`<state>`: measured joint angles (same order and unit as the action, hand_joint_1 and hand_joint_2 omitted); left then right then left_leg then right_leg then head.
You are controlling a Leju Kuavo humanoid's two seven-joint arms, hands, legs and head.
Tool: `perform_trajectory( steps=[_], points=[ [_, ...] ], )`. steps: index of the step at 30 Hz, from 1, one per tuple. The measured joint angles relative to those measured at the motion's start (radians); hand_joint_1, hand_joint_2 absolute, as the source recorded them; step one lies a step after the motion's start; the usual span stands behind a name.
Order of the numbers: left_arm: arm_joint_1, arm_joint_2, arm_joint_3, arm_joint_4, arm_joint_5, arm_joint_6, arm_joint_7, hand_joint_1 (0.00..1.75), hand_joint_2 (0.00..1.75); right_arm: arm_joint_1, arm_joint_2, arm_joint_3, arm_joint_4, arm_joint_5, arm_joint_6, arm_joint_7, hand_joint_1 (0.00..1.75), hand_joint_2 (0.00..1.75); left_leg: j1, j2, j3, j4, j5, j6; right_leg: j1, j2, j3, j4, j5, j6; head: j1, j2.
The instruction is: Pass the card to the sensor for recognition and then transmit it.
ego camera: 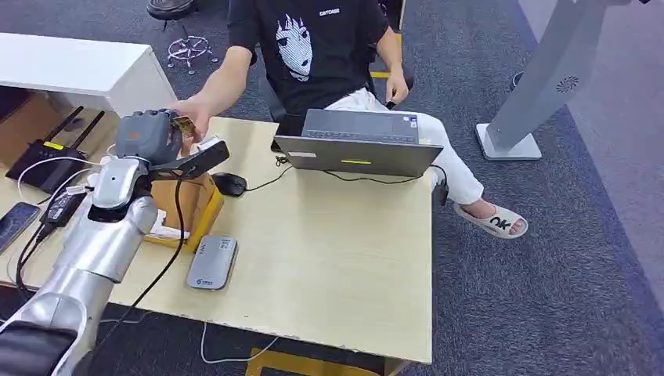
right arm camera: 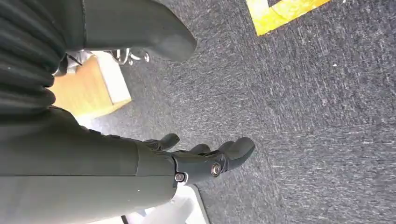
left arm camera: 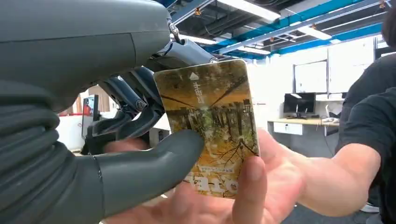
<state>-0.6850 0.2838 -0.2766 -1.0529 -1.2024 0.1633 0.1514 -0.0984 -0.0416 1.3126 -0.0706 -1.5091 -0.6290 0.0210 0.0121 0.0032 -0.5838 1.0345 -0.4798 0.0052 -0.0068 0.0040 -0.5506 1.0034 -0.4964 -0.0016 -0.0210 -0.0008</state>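
Now the left hand (left arm camera: 135, 140) pinches the card (left arm camera: 210, 126) between thumb and fingers, above the cardboard box (ego camera: 188, 205) on the counter (ego camera: 329, 258). A person's hand (left arm camera: 261, 186) grips the card too. The right hand (right arm camera: 205, 161) hangs spread over the carpet.

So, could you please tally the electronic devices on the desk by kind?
Laptop: 1
Mouse: 1
Router: 1
Phone: 1
Grey card sensor: 1
Total: 5
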Motion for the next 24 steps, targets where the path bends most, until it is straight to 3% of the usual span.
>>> perform_trajectory(
  steps=[3,4,5,6,14,24],
  points=[
    [0.000,-0.004,0.002,0.000,0.000,0.001,0.000,1.75,1.75,0.000,0.000,0.001,0.000,0.000,0.000,0.000,0.00,1.75,0.000,0.000,0.000,0.000,0.000,0.000,0.000,0.000,0.000,0.000,0.000,0.000,0.000,0.000],
    [0.000,-0.005,0.002,0.000,0.000,0.001,0.000,1.64,1.75,0.000,0.000,0.002,0.000,-0.001,0.000,0.000,0.00,1.75,0.000,0.000,0.000,0.000,0.000,0.000,0.000,0.000,0.000,0.000,0.000,0.000,0.000,0.000],
    [0.000,-0.007,0.002,0.000,0.000,0.005,0.000,0.73,1.75,0.000,0.000,0.002,0.000,-0.002,0.000,0.000,0.00,1.75,0.000,0.000,0.000,0.000,0.000,0.000,0.000,0.000,0.000,0.000,0.000,0.000,0.000,0.000],
    [0.000,-0.008,0.002,0.000,0.000,0.010,0.000,0.00,1.75,0.000,0.000,0.003,0.000,-0.005,0.000,0.000,0.00,1.75,0.000,0.000,0.000,0.000,0.000,0.000,0.000,0.000,0.000,0.000,0.000,0.000,0.000,0.000],
    [0.018,-0.019,0.018,0.000,-0.005,0.120,-0.013,0.00,1.75,-0.001,-0.001,0.011,0.000,-0.015,0.001,0.000,0.00,1.75,0.000,0.000,-0.001,0.000,0.000,0.000,0.000,0.000,0.000,0.000,0.000,0.000,0.000,0.000],
    [0.060,-0.023,0.052,-0.003,-0.003,0.154,-0.027,0.00,1.75,-0.002,-0.003,0.018,0.000,-0.032,0.001,-0.001,0.00,1.75,0.000,-0.001,-0.001,0.000,0.000,0.000,0.000,0.000,0.000,0.000,0.000,0.000,0.000,0.000]
  ],
)
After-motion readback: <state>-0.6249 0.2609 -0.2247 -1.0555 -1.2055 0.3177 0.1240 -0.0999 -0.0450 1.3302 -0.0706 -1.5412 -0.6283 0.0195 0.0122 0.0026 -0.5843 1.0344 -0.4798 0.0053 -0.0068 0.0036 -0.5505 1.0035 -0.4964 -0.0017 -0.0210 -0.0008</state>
